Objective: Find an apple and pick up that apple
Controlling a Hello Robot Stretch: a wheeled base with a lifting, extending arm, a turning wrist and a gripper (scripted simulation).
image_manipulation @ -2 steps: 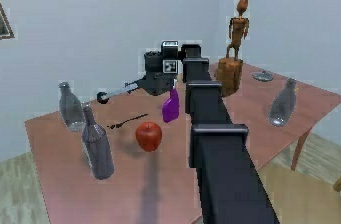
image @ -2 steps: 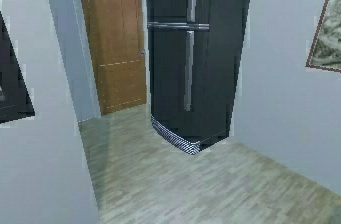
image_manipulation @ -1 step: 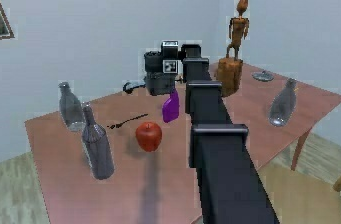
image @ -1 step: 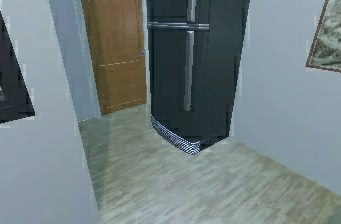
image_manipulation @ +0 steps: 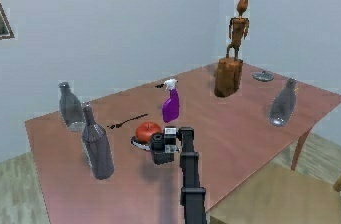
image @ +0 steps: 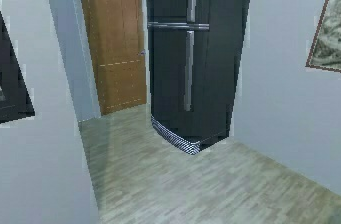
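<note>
A round red apple (image_manipulation: 145, 130) lies on the brown wooden table (image_manipulation: 228, 125), on what looks like a small dark plate. My gripper (image_manipulation: 159, 147) is at the end of the dark arm bar (image_manipulation: 192, 190), its dark body right against the apple's near right side. Because the apple rests on the table at the fingers, I cannot tell whether the gripper holds anything.
On the table stand a purple spray bottle (image_manipulation: 170, 102), three glass bottles (image_manipulation: 98, 145) (image_manipulation: 70, 103) (image_manipulation: 283, 103), a wooden figure (image_manipulation: 233, 60), a utensil (image_manipulation: 128, 121) and a small dish (image_manipulation: 263, 76). A chair (image_manipulation: 288, 200) sits near right. Ahead are a black fridge (image: 193, 65) and a wooden door (image: 116, 55).
</note>
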